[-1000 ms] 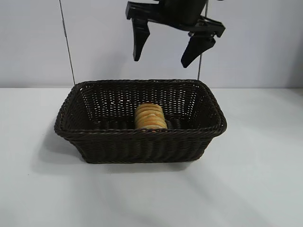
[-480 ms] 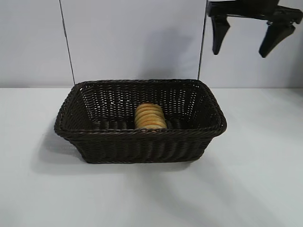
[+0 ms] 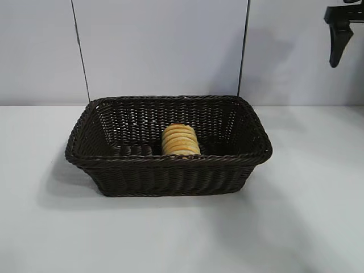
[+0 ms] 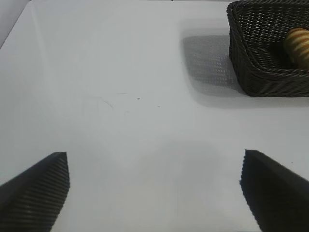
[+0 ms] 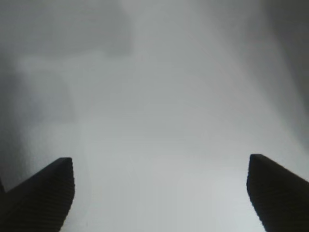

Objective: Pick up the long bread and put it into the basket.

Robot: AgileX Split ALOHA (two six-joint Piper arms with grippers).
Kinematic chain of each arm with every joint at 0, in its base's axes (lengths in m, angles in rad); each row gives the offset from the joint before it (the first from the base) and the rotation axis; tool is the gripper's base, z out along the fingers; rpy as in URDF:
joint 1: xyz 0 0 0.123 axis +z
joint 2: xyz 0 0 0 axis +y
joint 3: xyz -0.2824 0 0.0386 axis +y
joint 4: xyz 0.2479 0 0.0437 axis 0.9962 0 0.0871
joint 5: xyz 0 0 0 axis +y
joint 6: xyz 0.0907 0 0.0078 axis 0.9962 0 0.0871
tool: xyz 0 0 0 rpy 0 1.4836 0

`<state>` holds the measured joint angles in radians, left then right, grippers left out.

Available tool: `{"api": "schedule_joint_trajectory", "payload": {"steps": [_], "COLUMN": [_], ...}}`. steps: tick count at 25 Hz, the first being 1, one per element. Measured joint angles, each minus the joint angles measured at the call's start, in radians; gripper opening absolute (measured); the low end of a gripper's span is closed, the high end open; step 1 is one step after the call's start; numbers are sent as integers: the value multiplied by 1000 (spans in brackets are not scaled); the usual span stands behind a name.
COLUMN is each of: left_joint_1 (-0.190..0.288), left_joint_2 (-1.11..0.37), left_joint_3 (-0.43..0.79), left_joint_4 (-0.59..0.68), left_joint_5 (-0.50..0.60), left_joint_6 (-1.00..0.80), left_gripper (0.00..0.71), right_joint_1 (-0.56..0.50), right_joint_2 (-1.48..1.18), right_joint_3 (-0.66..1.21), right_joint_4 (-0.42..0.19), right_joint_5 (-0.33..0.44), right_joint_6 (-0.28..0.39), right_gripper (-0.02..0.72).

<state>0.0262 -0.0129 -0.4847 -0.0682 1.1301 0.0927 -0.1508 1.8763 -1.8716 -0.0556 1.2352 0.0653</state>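
Note:
The long bread (image 3: 180,140), golden-yellow with crosswise ridges, lies inside the dark woven basket (image 3: 114,160) at the table's middle. Both also show in the left wrist view, the bread (image 4: 296,42) in the basket (image 4: 251,72). My right gripper is high at the exterior view's top right edge, where only one dark finger (image 3: 339,41) shows; in its own view it (image 5: 159,193) is open and empty over bare white surface. My left gripper (image 4: 154,188) is open and empty above the white table, well away from the basket; it is out of the exterior view.
The white table (image 3: 307,227) stretches around the basket on all sides. A pale wall with two thin dark vertical lines (image 3: 79,51) stands behind.
My right gripper has moved from above the basket to the right, now nearly out of the exterior view's top right edge. The bread and basket have not moved.

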Motion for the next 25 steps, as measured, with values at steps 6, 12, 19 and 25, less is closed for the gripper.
{"api": "schedule_joint_trajectory", "payload": {"steps": [6, 12, 19, 25], "left_joint_1": [0, 0, 0, 0], "left_joint_2": [0, 0, 0, 0], "left_joint_3": [0, 0, 0, 0], "left_joint_4": [0, 0, 0, 0], "left_joint_5": [0, 0, 0, 0], "left_joint_6": [0, 0, 0, 0], "left_gripper": [695, 695, 695, 695], "right_joint_1": [-40, -41, -41, -41], "right_joint_2": [-213, -495, -859, -1138], "right_joint_3": [0, 74, 299, 507], "right_joint_4": [7, 11, -18, -82], "right_joint_5": [7, 21, 31, -3], "right_joint_6": [-3, -3, -3, 17], "right_gripper": [683, 683, 683, 683]}}
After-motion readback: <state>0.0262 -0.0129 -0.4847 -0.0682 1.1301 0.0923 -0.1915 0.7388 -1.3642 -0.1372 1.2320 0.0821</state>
